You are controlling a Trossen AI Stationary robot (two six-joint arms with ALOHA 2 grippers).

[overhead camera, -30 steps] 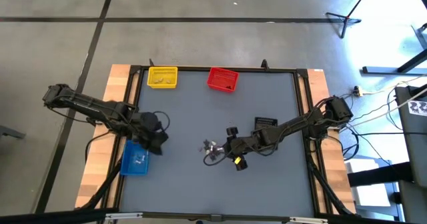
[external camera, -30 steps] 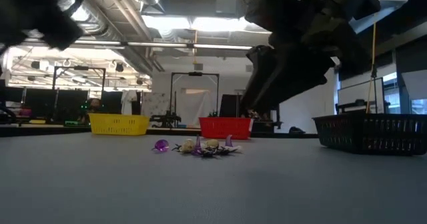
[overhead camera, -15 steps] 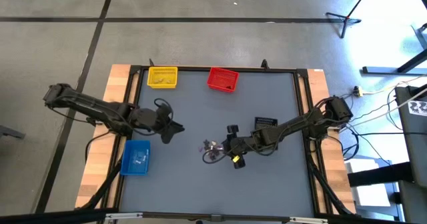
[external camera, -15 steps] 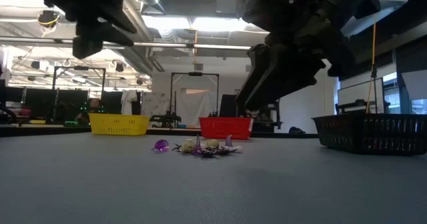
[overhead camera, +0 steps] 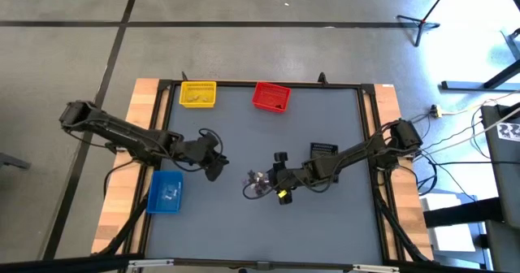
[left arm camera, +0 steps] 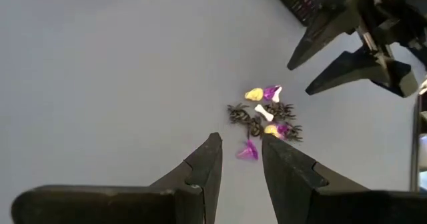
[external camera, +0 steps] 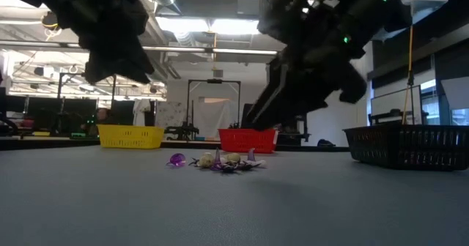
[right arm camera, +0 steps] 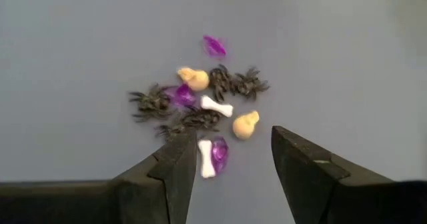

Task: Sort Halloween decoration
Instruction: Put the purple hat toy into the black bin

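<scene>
Between the two released claws, apart from both, lie the trinkets.

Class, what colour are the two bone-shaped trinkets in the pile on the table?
Both bone-shaped trinkets are white, clearest in the right wrist view.

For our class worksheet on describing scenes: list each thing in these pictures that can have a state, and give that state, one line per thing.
Halloween decoration: loose pile on the table, none held.
Left hand: open, empty, above the table beside the pile.
Right hand: open, empty, over the pile.
Yellow bin: upright, holds some pieces.
Red bin: upright, holds some pieces.
Blue bin: upright, holds some pieces.
Black bin: upright, contents cannot be told.
</scene>
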